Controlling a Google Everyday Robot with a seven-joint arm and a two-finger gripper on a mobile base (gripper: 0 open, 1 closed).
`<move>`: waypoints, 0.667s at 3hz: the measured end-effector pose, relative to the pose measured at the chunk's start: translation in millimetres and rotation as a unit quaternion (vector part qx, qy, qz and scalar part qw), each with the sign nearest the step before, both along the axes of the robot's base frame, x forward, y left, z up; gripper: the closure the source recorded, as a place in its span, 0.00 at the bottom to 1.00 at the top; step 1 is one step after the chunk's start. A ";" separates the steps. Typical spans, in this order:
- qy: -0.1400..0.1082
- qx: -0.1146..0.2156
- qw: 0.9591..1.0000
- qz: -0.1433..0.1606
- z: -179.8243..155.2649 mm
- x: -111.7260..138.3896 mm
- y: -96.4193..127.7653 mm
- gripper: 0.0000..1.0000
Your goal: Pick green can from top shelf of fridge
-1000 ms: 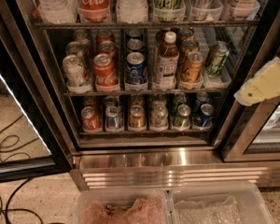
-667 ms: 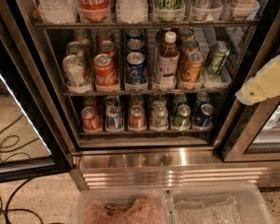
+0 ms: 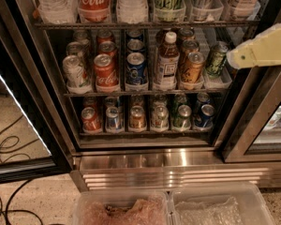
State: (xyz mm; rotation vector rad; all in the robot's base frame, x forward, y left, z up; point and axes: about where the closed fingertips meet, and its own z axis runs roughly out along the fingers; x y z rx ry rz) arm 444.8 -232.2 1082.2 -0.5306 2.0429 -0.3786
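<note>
Partly cropped, gripper (image 3: 253, 53) — right side of fridge (image 3: 154, 164)

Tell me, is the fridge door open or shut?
Open: its door is swung out to the left. The claw hovers at the right.

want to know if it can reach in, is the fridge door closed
No, the fridge has its door swung open on the left, and the gripper is at the right edge beside the middle shelf.
</note>
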 end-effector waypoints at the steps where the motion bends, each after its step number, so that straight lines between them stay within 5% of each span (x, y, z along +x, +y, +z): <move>1: -0.016 0.004 1.000 0.002 10.8 -0.1 5.0 0.00; 2: -0.016 0.004 1.000 0.002 10.8 -0.1 5.0 0.00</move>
